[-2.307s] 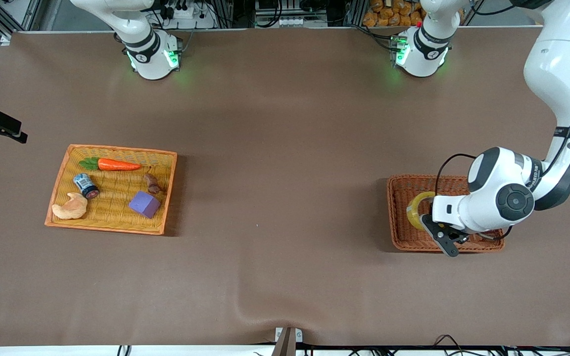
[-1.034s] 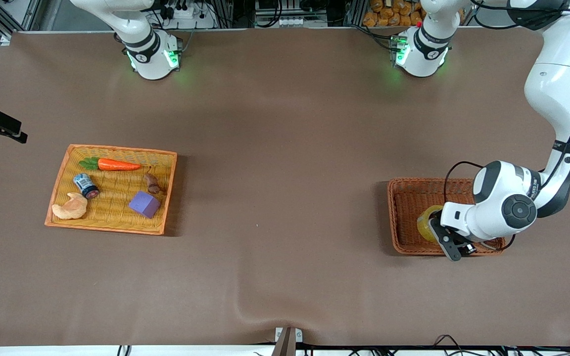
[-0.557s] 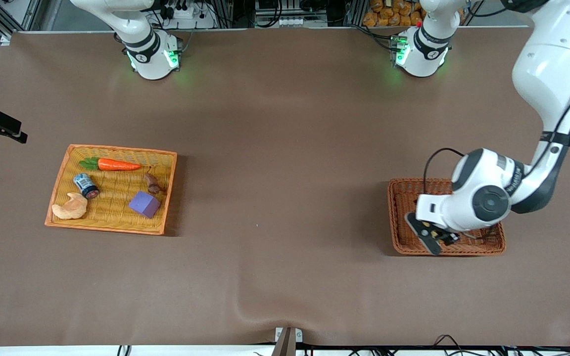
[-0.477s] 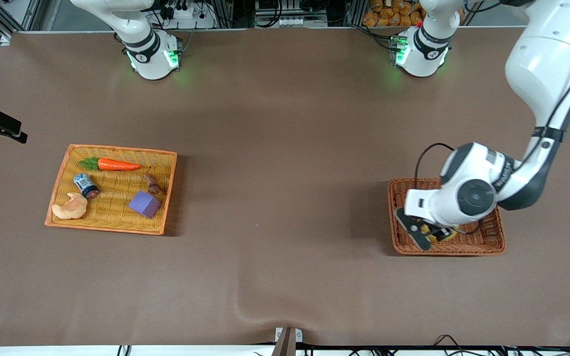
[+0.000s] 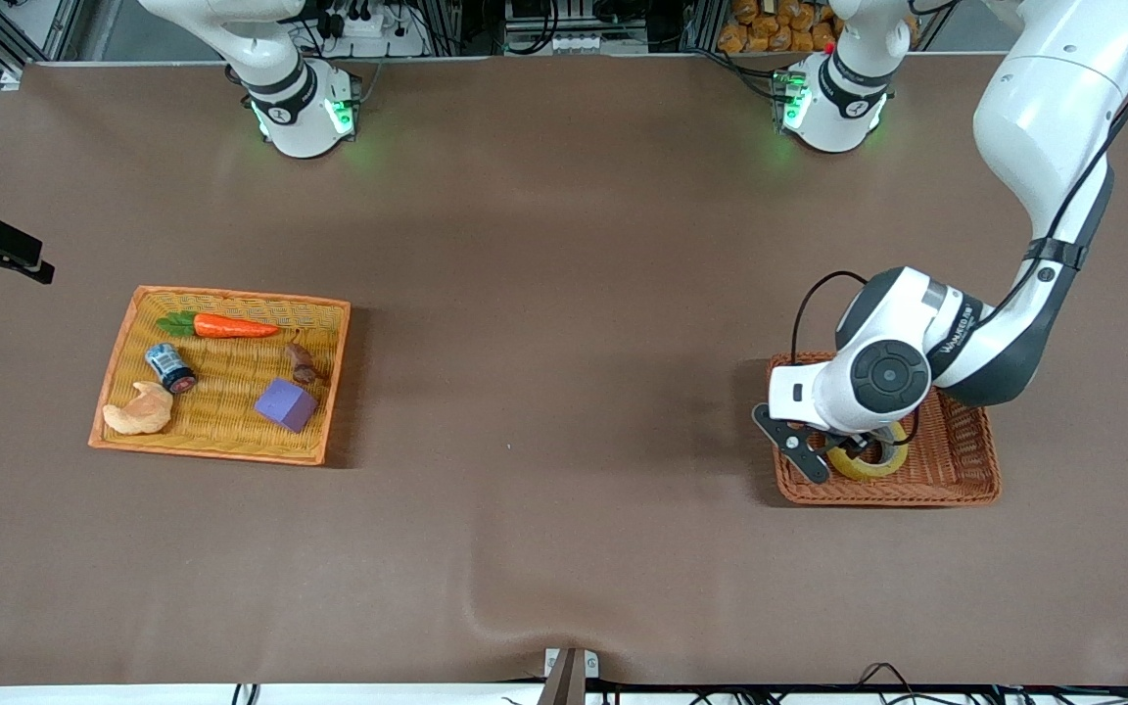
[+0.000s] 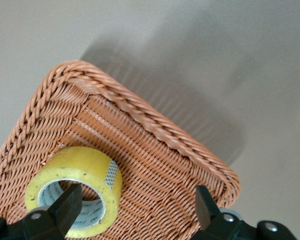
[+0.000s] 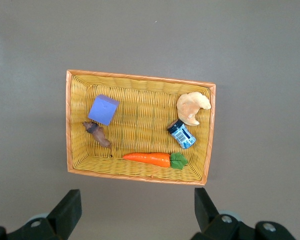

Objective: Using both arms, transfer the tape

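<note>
Yellowish translucent ring-shaped tape roll [image 5: 874, 460] lies flat in the brown woven wicker basket [image 5: 965, 470]. Left end effector [image 5: 823, 452], fingers apart, hovers over that basket, gripping nothing. Right end effector [image 7: 135, 220], fingers apart, waits over the table [image 5: 564, 294], well apart from the basket.

A yellow wicker tray [image 5: 114, 364] sits toward the right arm's end of the brown table [image 5: 544, 294]. Taking its centre as the dial in the front view: carrot [image 5: 231, 326] at twelve, purple cube [image 5: 285, 404] at four, croissant [image 5: 138, 411] at eight, small jar [image 5: 170, 367] at nine, brown piece [image 5: 302, 363] at three.
</note>
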You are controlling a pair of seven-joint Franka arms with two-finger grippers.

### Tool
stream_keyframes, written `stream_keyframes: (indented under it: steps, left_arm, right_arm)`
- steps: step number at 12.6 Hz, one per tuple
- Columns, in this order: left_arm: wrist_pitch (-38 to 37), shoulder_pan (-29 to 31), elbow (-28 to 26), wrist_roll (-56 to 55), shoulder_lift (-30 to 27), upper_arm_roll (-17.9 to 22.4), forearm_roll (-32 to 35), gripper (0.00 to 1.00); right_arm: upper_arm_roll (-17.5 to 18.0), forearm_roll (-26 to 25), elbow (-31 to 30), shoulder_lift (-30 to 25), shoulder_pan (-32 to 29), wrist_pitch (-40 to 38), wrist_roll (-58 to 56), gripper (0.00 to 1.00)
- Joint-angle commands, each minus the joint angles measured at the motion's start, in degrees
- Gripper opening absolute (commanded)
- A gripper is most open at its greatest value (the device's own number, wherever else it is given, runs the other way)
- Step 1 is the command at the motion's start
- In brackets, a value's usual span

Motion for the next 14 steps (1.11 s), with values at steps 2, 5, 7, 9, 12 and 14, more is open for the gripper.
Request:
stream_keyframes:
  steps: [2,5,7,9,12,14]
  left_arm:
    - [-0.77,-0.40,1.12,-3.40,0.00,0.13,0.91,1.00]
    - [-4.08,0.31,2.35,-11.90,-0.70,0.13,0.47,1.00]
    - [-12.77,0.31,7.08,-13.96,-1.67,-0.13,0.12,1.00]
    - [-16.32,1.01,8.33,-14.05,-6.39,0.13,0.20,1.00]
    - [-20.09,6.87,8.42,-13.96,-15.17,-0.05,-7.49,1.00]
    - [-20.28,8.13,8.42,-13.96,-20.02,-0.31,-8.23,1.00]
  right_arm:
    - [0.81,0.67,1.05,0.50,-1.36,-0.52,-0.84,1.00]
    - [0.81,0.67,1.05,0.50,-1.36,-0.52,-0.84,1.00]
    - [0.81,0.67,1.05,0.50,-1.36,-0.52,-0.84,1.00]
    - [0.81,0.67,1.05,0.50,-1.36,-0.52,-0.84,1.00]
    - [0.81,0.67,1.05,0.50,-1.27,-0.52,-0.84,1.00]
    - [0.81,0.59,1.05,0.50,-1.27,-0.60,-0.84,1.00]
